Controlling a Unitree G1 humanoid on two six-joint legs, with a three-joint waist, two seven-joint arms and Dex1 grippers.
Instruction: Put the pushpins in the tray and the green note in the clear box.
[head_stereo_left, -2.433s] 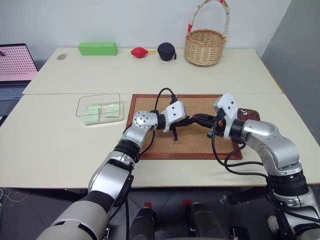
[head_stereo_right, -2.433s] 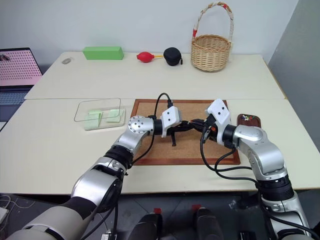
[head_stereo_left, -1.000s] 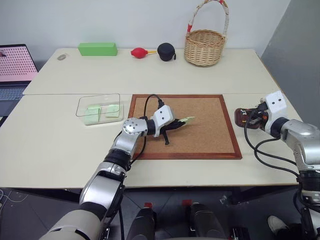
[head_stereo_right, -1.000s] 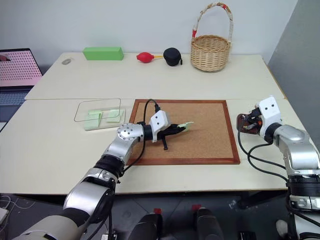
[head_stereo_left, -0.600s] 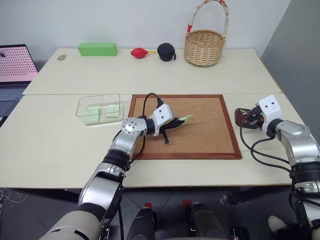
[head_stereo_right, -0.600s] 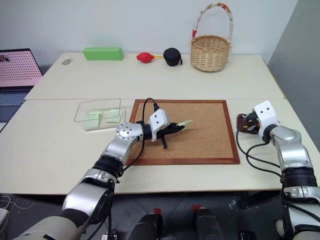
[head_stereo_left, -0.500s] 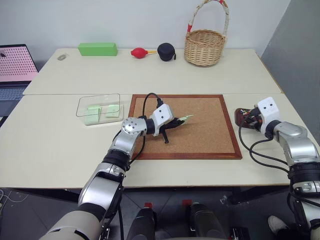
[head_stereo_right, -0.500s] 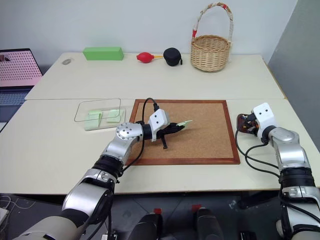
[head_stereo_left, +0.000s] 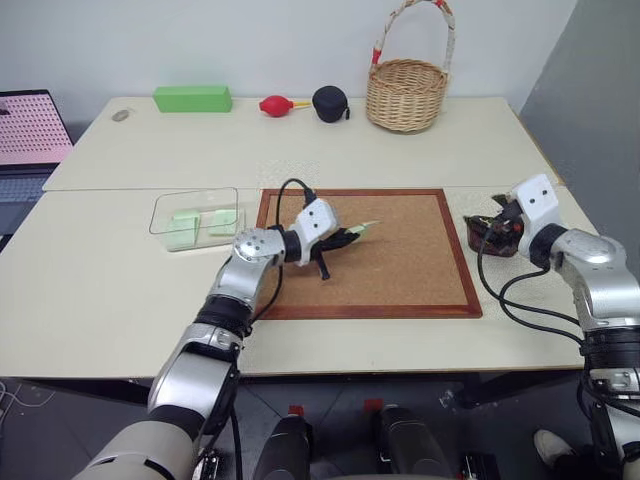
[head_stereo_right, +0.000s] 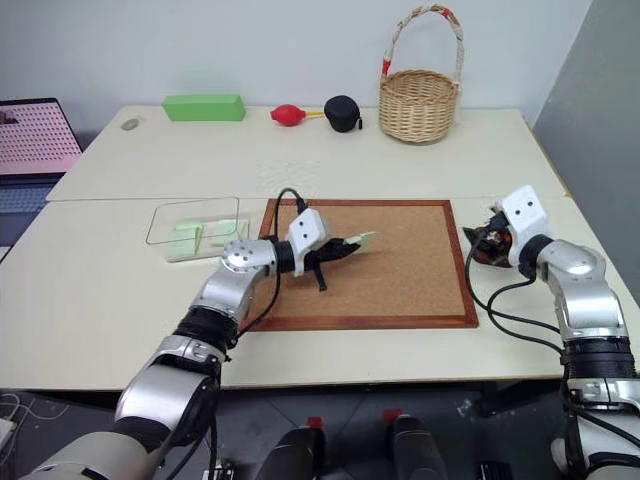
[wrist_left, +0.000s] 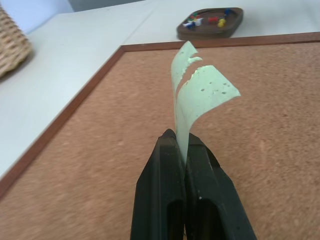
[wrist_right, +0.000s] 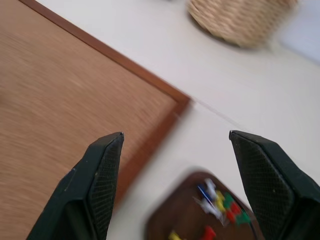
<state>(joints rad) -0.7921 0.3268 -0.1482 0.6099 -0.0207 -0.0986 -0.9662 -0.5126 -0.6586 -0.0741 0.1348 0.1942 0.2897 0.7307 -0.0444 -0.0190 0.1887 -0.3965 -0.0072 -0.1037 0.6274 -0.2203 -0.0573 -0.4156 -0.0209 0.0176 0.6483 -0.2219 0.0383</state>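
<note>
1. Fingers of my left gripper (wrist_left: 182, 145) are pressed together on the green note (wrist_left: 200, 95), which curls up above the cork board (head_stereo_left: 400, 250) at centre frame; the forearm reaches in from lower left.
2. Left of the board, I see the clear box (head_stereo_left: 196, 217).
3. At right, my right gripper (wrist_right: 175, 145) has its fingers spread wide over the tray (wrist_right: 185, 230), where pushpins (wrist_right: 220, 202) lie.

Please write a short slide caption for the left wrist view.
Left claw pinching a torn green note above the corkboard, pin tray beyond.
</note>
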